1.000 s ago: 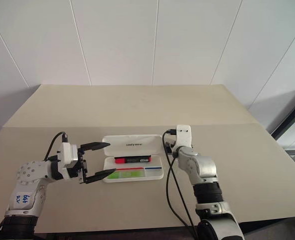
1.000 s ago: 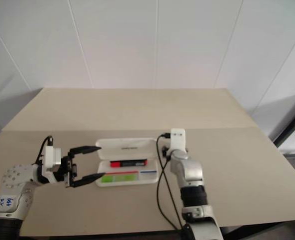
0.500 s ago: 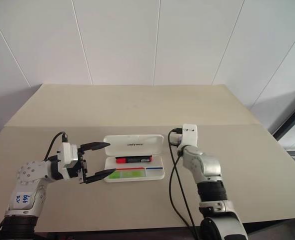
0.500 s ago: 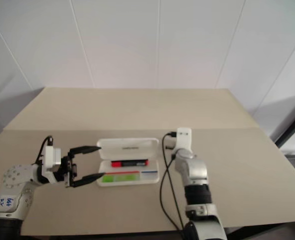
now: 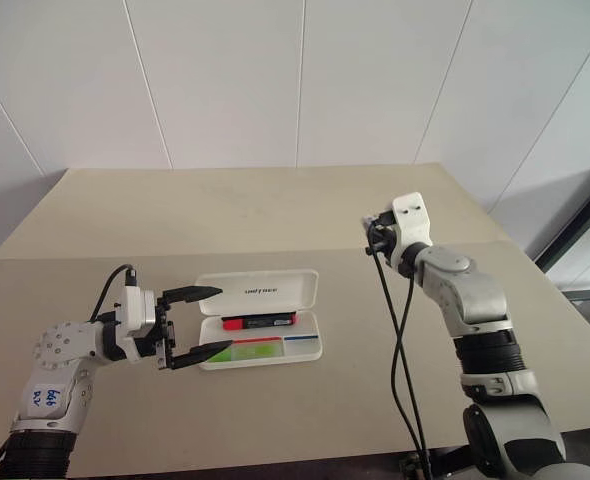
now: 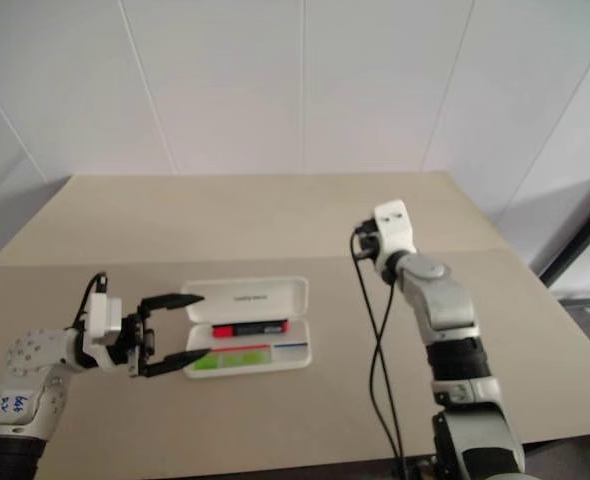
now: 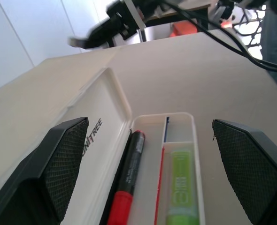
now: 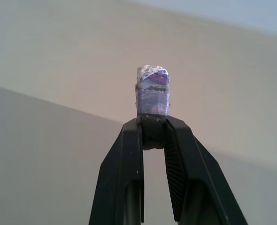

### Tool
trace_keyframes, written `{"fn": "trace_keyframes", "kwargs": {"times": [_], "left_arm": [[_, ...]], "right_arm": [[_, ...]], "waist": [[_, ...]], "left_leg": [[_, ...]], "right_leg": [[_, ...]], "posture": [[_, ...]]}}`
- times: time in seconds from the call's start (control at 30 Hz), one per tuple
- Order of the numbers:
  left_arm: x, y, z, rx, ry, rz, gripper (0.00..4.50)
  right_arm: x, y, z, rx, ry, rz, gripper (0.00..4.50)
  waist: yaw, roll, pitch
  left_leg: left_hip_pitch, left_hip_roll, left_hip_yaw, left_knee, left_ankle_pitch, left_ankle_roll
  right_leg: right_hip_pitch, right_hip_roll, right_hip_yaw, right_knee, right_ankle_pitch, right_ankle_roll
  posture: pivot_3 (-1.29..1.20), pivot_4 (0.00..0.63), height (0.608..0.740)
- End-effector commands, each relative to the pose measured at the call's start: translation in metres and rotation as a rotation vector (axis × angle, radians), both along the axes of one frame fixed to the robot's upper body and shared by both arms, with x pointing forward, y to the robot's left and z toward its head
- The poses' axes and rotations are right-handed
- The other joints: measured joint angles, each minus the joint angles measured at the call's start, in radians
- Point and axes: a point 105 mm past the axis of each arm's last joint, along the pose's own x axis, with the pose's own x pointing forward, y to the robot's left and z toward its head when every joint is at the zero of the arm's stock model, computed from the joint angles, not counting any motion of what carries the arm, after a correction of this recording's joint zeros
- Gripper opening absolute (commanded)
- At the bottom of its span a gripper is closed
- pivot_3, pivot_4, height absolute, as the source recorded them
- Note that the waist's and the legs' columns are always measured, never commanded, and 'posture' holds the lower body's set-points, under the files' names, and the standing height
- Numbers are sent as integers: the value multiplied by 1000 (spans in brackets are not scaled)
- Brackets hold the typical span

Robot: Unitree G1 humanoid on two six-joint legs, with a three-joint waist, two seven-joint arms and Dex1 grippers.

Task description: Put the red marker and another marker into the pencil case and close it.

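Between the spread fingers of your left end effector (image 5: 197,324) lay the near end of the pencil case (image 5: 260,319), open on the table (image 5: 275,220) with its lid folded back flat on the far side. That end effector stood wide open, one finger (image 7: 58,168) over the lid side and the other (image 7: 249,173) beyond the tray's opposite edge, and neither touched the case as far as the head views showed.

Inside the tray, just ahead of that left end effector, the red marker (image 7: 127,180) lay along the hinge side with its red cap toward the fingers. Beside it, across a thin red divider, another marker (image 7: 180,185) (the stubby yellow-green one) lay parallel in the compartment nearer the outer rim. Both were fully within the tray, and the lid's small dark lettering (image 5: 260,290) faced up.

Your right end effector (image 5: 373,232) hung well apart from the case, up above the table on the far right side, with black cables (image 5: 395,340) drooping from its wrist. Its fingers (image 8: 129,178) were closed on a small piece (image 8: 152,96), greyish with purple tints, pinched at the tips and sticking up past them; what that piece was, you could not have told from the wrist view. Nothing else touched that end effector.
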Motion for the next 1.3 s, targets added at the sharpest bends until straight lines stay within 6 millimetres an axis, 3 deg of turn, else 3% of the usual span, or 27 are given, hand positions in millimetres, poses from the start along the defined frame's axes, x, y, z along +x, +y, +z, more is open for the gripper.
{"fn": "trace_keyframes", "kwargs": {"times": [0.03, 0.23, 0.37, 0.5, 0.7, 0.97, 1.3], "left_arm": [[-7, 1, 7, -21, -24, -25, 4500], [-8, 11, 9, -51, -25, 8, 4500], [-12, 20, 6, -41, -17, 16, 4500], [-13, 28, 1, -16, -9, 36, 4500], [-15, 32, 4, -49, -9, 45, 4500], [-22, 33, 4, -45, -1, 37, 4500], [-30, 36, 0, -4, 20, 9, 4500]], "right_arm": [[-33, 27, 25, -12, -32, 266, 1060], [-95, 51, 27, -135, 20, 691, 1060], [-119, 58, 1, -272, 114, 845, 1060], [-118, 61, -40, -455, 175, 881, 1060], [-123, 72, -65, -506, 211, 991, 1060], [-104, 82, -74, -529, 205, 1008, 1060], [-77, 73, -85, -575, 228, 941, 1060]], "waist": [[0, 0, 0], [8, 0, 0], [10, 0, 0], [15, 0, 0], [21, 0, 0], [21, 0, 0], [20, 0, 0]], "left_leg": [[0, 0, 0, 0, 0, 0], [0, 0, 0, 1, 0, 0], [1, 0, 0, 1, 0, 0], [1, 0, 0, 2, 0, 0], [1, 0, 0, 3, 0, 0], [1, 0, 0, 4, 0, 0], [1, 0, 0, 5, 0, 0]], "right_leg": [[0, 0, 0, 0, 0, 0], [0, 0, 0, 0, 0, 0], [1, 0, 0, 0, 0, 0], [1, 0, 0, 0, -1, -1], [1, 0, 0, 1, -1, -1], [1, 0, -1, 3, -1, -1], [1, 0, -1, 3, -1, -1]], "posture": [[0, 150, 740], [0, 150, 740], [0, 150, 740], [0, 150, 740], [0, 150, 740], [0, 150, 740], [0, 150, 740]]}}
